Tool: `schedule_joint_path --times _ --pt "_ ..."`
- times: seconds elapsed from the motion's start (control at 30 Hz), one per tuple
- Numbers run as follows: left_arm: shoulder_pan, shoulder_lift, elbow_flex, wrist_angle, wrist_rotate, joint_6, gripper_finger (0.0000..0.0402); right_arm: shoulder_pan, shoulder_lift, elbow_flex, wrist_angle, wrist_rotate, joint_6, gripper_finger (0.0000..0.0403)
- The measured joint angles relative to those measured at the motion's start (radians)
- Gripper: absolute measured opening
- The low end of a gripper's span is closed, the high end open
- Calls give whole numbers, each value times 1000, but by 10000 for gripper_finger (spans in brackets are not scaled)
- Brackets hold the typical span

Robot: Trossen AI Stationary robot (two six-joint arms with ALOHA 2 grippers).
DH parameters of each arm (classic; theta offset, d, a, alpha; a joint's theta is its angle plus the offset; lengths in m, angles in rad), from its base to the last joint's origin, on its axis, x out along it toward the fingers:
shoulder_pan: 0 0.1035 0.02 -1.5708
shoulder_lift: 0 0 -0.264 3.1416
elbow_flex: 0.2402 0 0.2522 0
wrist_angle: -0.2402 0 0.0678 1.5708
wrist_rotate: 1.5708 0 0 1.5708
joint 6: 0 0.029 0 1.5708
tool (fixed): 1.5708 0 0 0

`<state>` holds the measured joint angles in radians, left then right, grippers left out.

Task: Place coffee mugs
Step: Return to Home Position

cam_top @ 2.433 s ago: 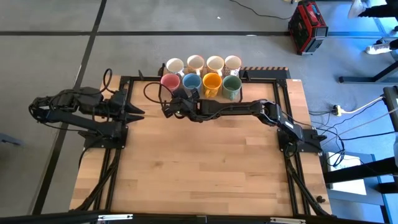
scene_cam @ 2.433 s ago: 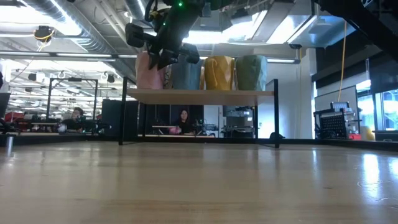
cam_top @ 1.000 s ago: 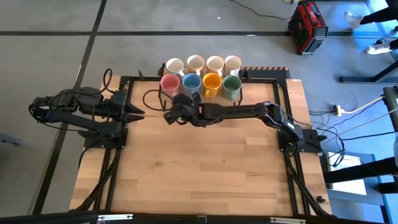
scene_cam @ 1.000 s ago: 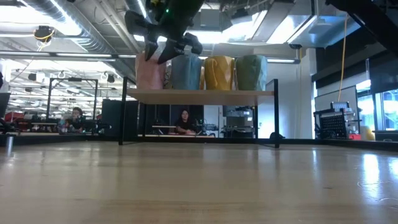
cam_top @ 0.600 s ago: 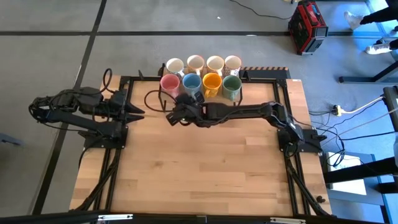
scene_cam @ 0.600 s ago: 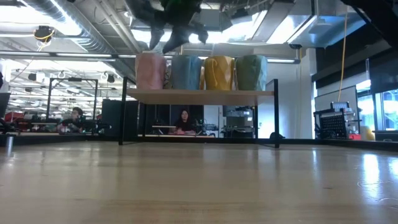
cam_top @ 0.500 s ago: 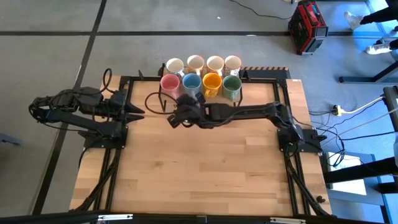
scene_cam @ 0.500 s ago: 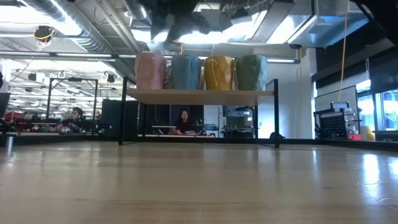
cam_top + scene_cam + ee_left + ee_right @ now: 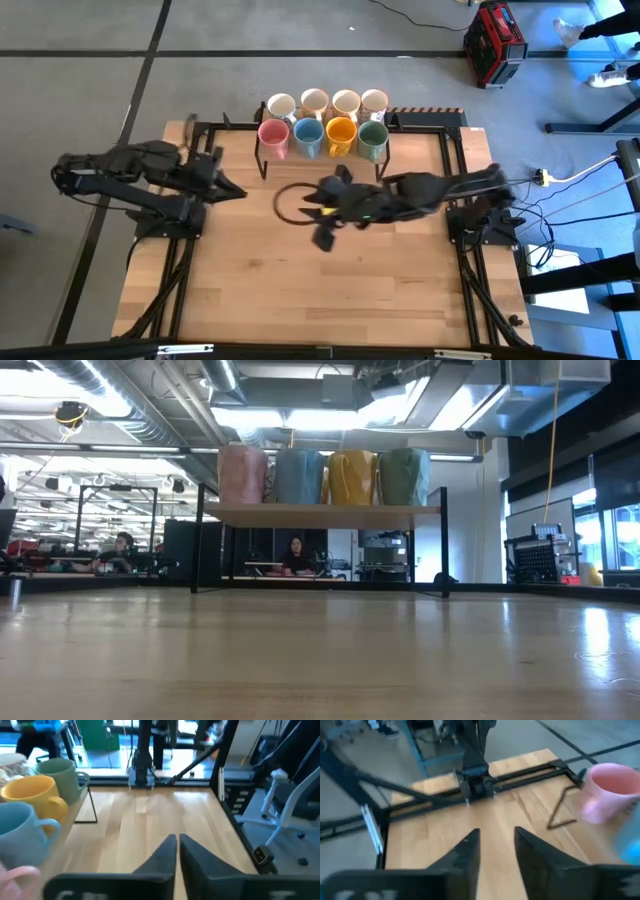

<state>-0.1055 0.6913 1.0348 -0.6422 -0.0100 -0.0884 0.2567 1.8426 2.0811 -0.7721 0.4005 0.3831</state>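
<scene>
Eight mugs stand on their bases on a raised shelf (image 9: 262, 155) at the table's far edge. The white mugs (image 9: 314, 101) form the back row. In front stand the pink mug (image 9: 273, 133), the blue mug (image 9: 308, 133), the orange mug (image 9: 341, 132) and the green mug (image 9: 373, 136); the low view shows the pink mug (image 9: 242, 475) and the green mug (image 9: 403, 477) at the row's ends. My right gripper (image 9: 322, 232) is open above the table's middle, near side of the shelf. My left gripper (image 9: 236, 190) is shut, left of the shelf. My left wrist view looks along the green mug (image 9: 61, 776) and the orange mug (image 9: 33, 795).
The shelf stands on thin black legs (image 9: 200, 540), with open space under it. A black frame (image 9: 455, 180) runs round the wooden table top (image 9: 320, 290). A loose black cable loop (image 9: 290, 200) hangs by the right arm. People sit in the room beyond the table (image 9: 296, 555).
My right gripper has drawn away from the pink and blue mugs, risen out of the low view, and swung toward the table's near side and right, blurred with speed. My left arm has shifted a little toward the table's middle. The mugs have stayed in place.
</scene>
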Motion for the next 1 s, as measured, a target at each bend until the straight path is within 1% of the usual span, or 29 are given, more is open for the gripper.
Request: schedule_joint_path --times 0.03,0.1,0.2,0.27,0.3,0.37,0.43,0.53,0.6,0.7,0.8,0.87,1.0 --pt "0 21 0 12 1 10 10 10 -25 -1 -35 -2 -9 101" --pt "0 52 -2 61 2 29 7 29 -72 -1 -75 -17 -29 69" --pt "0 72 0 178 34 72 3 58 -147 -30 -130 -43 -54 19" --pt "0 79 -1 223 39 80 2 77 -211 -95 -133 -53 -74 6" --pt "0 88 -4 253 37 81 2 81 -248 -140 -128 -54 -79 9" --pt "0 94 -29 303 7 78 2 88 -335 -250 -91 -64 -79 19" --pt "0 89 -68 352 -24 69 1 91 -438 -390 -10 -70 -79 21" --pt "1 68 -129 390 -43 49 1 90 -611 -636 164 -80 -79 13" --pt "1 61 -157 407 -74 5 1 90 -732 -802 298 -81 -78 4" --pt "1 59 -176 412 -102 -59 3 90 -902 -1029 473 -80 -76 4" --pt "1 60 -180 389 -105 -59 9 90 -1046 -1221 625 -80 -75 7" --pt "1 59 -180 390 -108 -59 12 90 -1126 -1323 679 -65 -75 6" --pt "1 61 -180 391 -105 -60 15 90 -1261 -1457 657 2 -74 3"
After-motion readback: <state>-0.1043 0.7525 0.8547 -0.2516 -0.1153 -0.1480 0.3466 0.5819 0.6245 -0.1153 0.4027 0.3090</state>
